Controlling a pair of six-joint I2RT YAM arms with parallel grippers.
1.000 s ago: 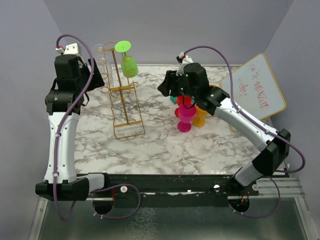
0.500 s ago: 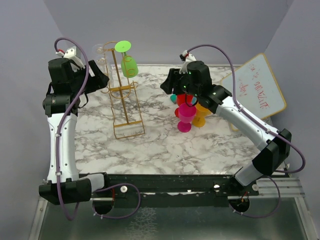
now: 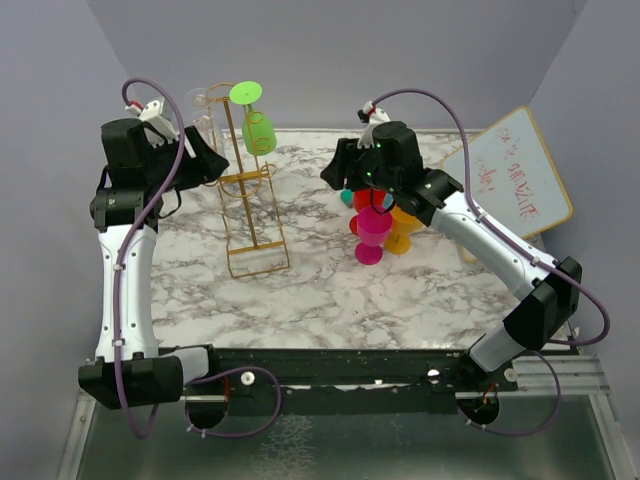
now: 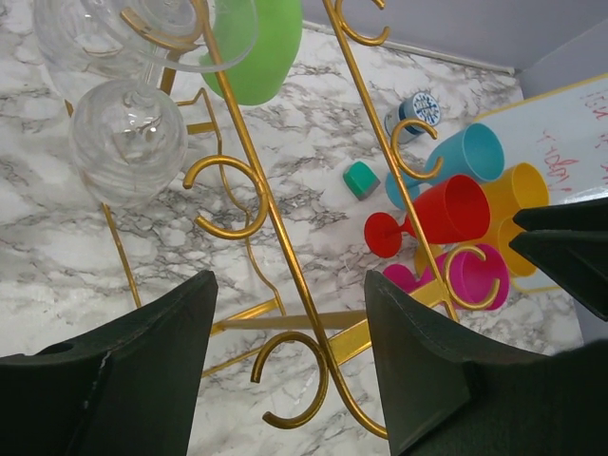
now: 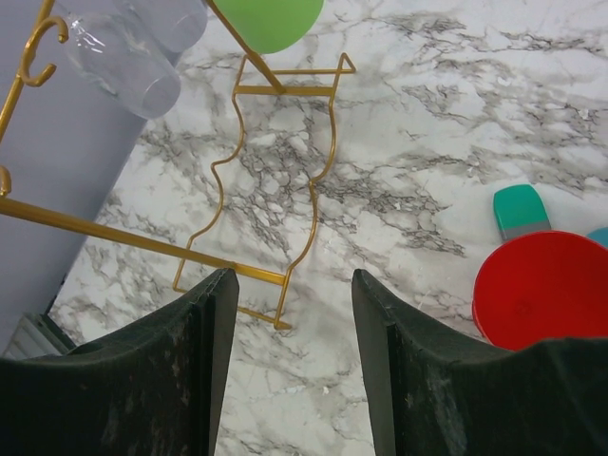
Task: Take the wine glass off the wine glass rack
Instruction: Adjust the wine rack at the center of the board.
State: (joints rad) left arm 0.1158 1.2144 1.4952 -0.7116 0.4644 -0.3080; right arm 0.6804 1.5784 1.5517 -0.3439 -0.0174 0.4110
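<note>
The gold wire wine glass rack (image 3: 246, 178) stands at the back left of the marble table. A green wine glass (image 3: 257, 130) and a clear wine glass (image 3: 200, 112) hang upside down from its top. My left gripper (image 3: 208, 160) is open and empty, just left of the rack at mid height. In the left wrist view the rack's post and scroll hooks (image 4: 285, 237) lie between its open fingers (image 4: 290, 285), with the clear glass (image 4: 128, 142) and green glass (image 4: 256, 47) above. My right gripper (image 3: 337, 172) is open and empty, right of the rack, above the table (image 5: 290, 285).
A cluster of red, pink, orange and teal plastic goblets (image 3: 375, 232) stands under the right arm. The red one (image 5: 546, 285) and a small teal block (image 5: 521, 211) show in the right wrist view. A whiteboard (image 3: 510, 175) leans at the back right.
My left arm has swung its gripper to the right, closer to the rack. My right arm has hardly moved.
</note>
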